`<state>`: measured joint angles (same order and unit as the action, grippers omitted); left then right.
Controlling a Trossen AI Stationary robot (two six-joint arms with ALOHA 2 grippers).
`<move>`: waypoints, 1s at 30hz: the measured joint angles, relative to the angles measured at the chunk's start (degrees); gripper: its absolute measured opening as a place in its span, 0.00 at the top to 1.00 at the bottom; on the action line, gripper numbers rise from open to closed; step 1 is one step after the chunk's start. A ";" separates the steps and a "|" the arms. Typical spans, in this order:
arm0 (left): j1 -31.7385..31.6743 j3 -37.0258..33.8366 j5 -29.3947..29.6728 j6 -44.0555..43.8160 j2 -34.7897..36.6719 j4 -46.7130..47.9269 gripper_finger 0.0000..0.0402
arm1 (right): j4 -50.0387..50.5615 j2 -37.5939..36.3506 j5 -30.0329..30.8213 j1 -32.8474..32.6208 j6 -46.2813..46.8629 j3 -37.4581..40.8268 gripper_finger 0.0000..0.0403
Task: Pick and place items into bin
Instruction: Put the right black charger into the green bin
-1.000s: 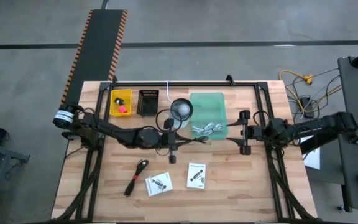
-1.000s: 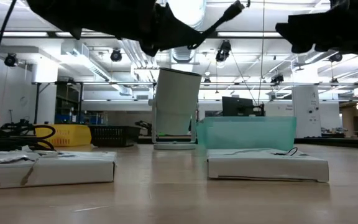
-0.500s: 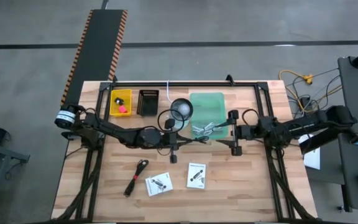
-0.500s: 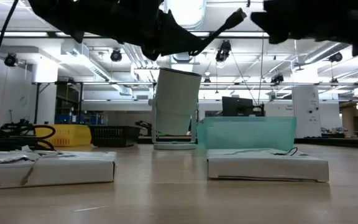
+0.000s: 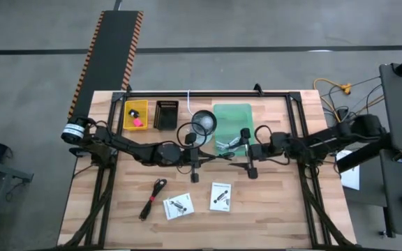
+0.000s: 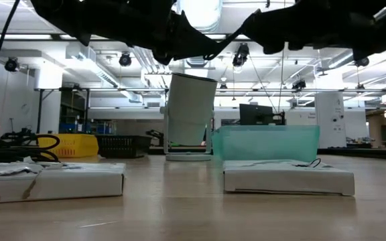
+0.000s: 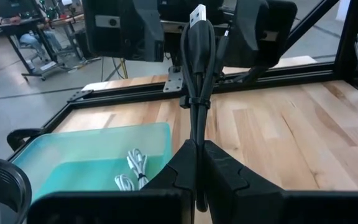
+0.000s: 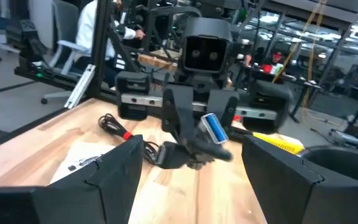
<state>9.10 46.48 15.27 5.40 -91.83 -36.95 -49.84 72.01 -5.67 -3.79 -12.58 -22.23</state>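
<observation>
My left gripper (image 5: 199,156) is shut on a bundled black cable (image 7: 197,68) whose silver USB plug (image 7: 197,12) points toward the table's right. My right gripper (image 5: 248,151) hangs wide open just right of that plug, one finger on its far side and one on its near side, touching nothing. In the right wrist view the cable (image 8: 197,146) shows ahead of my open right gripper (image 8: 191,144). The teal bin (image 5: 232,115) lies just beyond, with pale cables (image 7: 132,171) in it. A second black cable (image 5: 153,197) and two white packets (image 5: 179,206) (image 5: 220,196) lie flat near the table's near edge. My left gripper pinches the black cable bundle between its two fingers (image 7: 225,171) at the end opposite the plug (image 7: 197,146). The fingers reach level from the table's left and lie along the bundle. The cable is lifted clear of the table and sticks out straight past the fingertips.
A round dark cup (image 5: 203,123), a black basket (image 5: 166,115) and a yellow bin (image 5: 135,106) holding a red knob (image 5: 137,122) stand along the far side. A black frame (image 5: 208,93) borders the table. Bare wood lies between the packets and the arms.
My right gripper has moved toward the table's left, from beside the bin's right edge to just in front of the cable's plug, staying open. My left gripper and its cable have kept still.
</observation>
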 joint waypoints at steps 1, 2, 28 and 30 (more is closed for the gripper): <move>0.00 0.00 0.00 0.00 0.00 -0.04 1.00 | 0.03 0.36 -0.53 0.00 -0.02 -0.33 0.36; 0.00 0.00 0.00 0.01 0.00 -0.04 1.00 | 0.00 0.72 -0.66 -0.09 -0.02 -0.71 0.36; -0.02 -0.13 -0.13 -0.08 0.00 0.23 1.00 | 0.09 0.83 -0.22 -0.09 0.59 -0.84 0.89; -0.04 -0.13 -0.15 -0.14 0.00 0.28 1.00 | 0.17 0.83 -0.24 -0.09 0.15 -0.80 0.90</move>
<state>9.06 46.35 15.12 5.26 -91.83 -36.67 -49.67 72.84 -5.91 -3.88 -12.43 -23.03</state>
